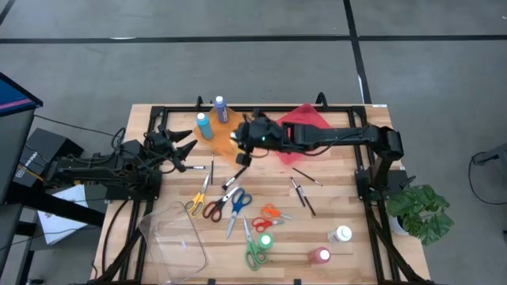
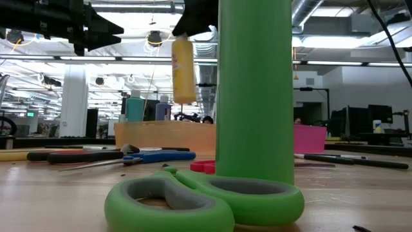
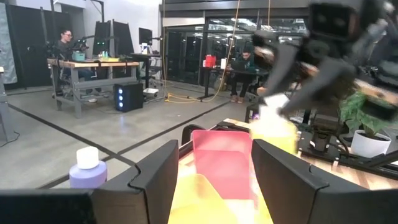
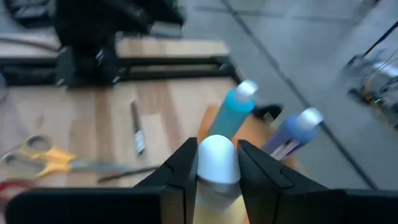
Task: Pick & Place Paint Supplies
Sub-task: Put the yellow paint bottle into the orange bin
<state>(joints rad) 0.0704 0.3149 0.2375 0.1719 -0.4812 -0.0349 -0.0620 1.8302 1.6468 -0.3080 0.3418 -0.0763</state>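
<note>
I have the right end effector [image 4: 217, 163] clenched on the white cap of a yellow paint bottle [image 2: 183, 69], which hangs upright in the air beneath it, clear of the desk [image 1: 341, 207]. This is the carry step: the bottle is lifted and I judge it is on its way to the orange tray [image 1: 226, 136], which lies just below and ahead of the end effector. A teal bottle [image 4: 233, 113] and a blue-purple bottle [image 4: 291, 132] already stand in that tray, just beyond the fingers in the right wrist view.

The left end effector [image 1: 184, 150] waits released, fingers apart, beside the tray and a little way from the right one, holding nothing.

The next move, as I read it, calls for carrying the bottle on and lowering it into a bare part of the tray, right beside the blue-purple bottle, and letting go only once its base rests flat. A tilt on release could topple it into its neighbours.

Still on the desk, behind the right end effector toward the near edge, lie several scissors [image 1: 235, 203], thin brushes [image 1: 300, 192] and the green bottle [image 2: 255, 90].
</note>
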